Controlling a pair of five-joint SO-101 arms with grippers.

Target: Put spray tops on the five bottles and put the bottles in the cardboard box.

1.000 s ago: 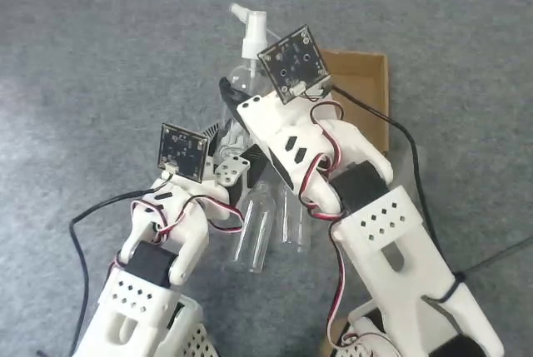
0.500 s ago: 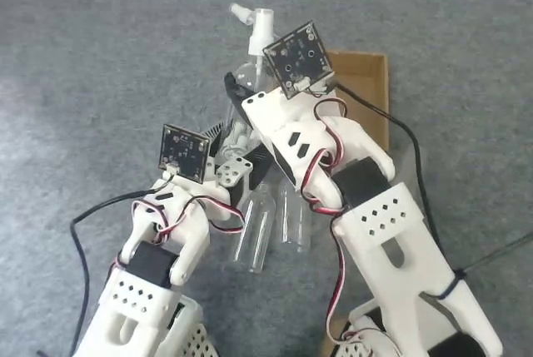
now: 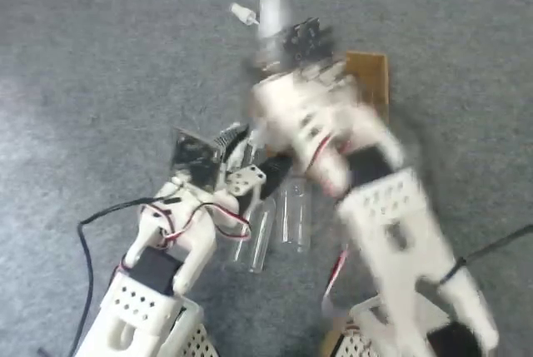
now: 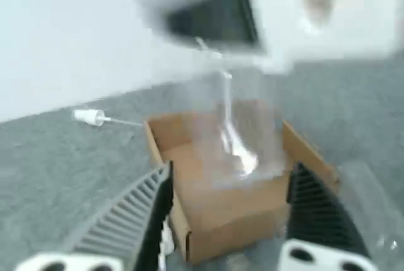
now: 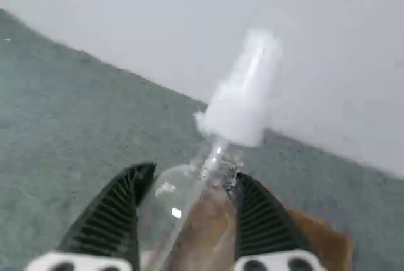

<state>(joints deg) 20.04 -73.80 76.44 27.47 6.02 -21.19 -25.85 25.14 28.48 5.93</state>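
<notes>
My right gripper (image 5: 189, 220) is shut on a clear bottle (image 5: 173, 198) that carries a white spray top (image 5: 243, 100). In the high view this gripper (image 3: 268, 82) holds the bottle at the far left corner of the cardboard box (image 3: 371, 70). The left wrist view shows the held bottle (image 4: 233, 138) hanging over the box (image 4: 214, 214). My left gripper (image 4: 230, 220) is open with nothing between its fingers, and is raised well above the table's middle (image 3: 237, 153). Two clear bottles (image 3: 260, 236) (image 3: 296, 215) without tops lie beside it. A loose spray top (image 3: 241, 13) (image 4: 88, 117) lies on the carpet left of the box.
Grey carpet (image 3: 100, 82) covers the table, with free room on the left. Cables trail from both arms, one black cable (image 3: 87, 240) on the left. A pale wall (image 5: 126, 12) rises behind the table's far edge.
The right arm has swung quickly to the right and back with the bottle, toward the box. The left arm has shifted slightly forward and turned.
</notes>
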